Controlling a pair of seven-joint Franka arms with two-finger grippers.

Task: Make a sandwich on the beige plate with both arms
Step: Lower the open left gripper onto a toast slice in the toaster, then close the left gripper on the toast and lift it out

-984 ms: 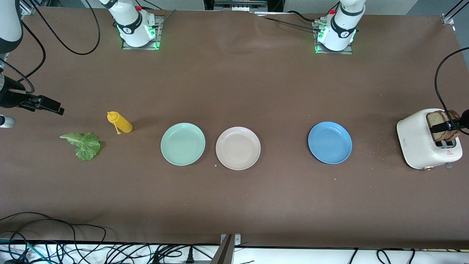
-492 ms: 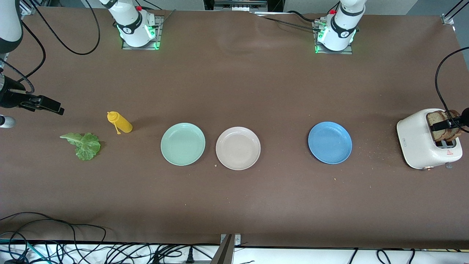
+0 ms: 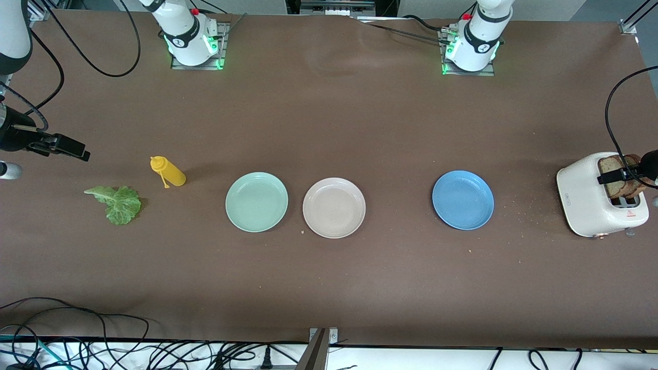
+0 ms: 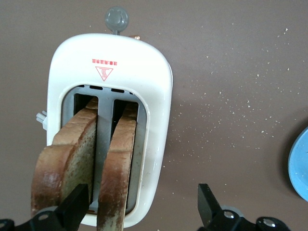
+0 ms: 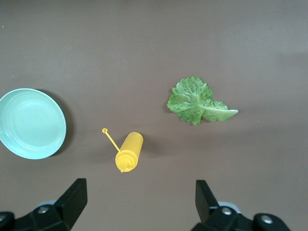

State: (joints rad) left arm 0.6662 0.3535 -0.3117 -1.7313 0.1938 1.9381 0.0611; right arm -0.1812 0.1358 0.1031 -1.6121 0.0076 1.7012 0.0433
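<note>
The beige plate [image 3: 334, 207] lies bare at mid-table, between a mint-green plate [image 3: 256, 201] and a blue plate [image 3: 462, 200]. Two brown bread slices [image 3: 618, 175] stand up out of a white toaster [image 3: 586, 198] at the left arm's end. My left gripper [image 4: 142, 199] hangs open right over them. One finger [image 4: 76, 204] is at the outer slice [image 4: 62, 163], and the other slice [image 4: 118, 168] stands between the jaws. A green lettuce leaf [image 5: 196, 102] lies flat at the right arm's end. My right gripper [image 5: 139, 195] is open, high above the table beside it.
A yellow squeeze bottle [image 3: 168, 171] stands upright between the lettuce [image 3: 118, 203] and the mint-green plate. Crumbs are scattered between the toaster and the blue plate. Cables hang along the table's edge nearest the front camera.
My left gripper has shifted slightly over the toaster, its finger sliding across the bread tops. The right arm has not moved.
</note>
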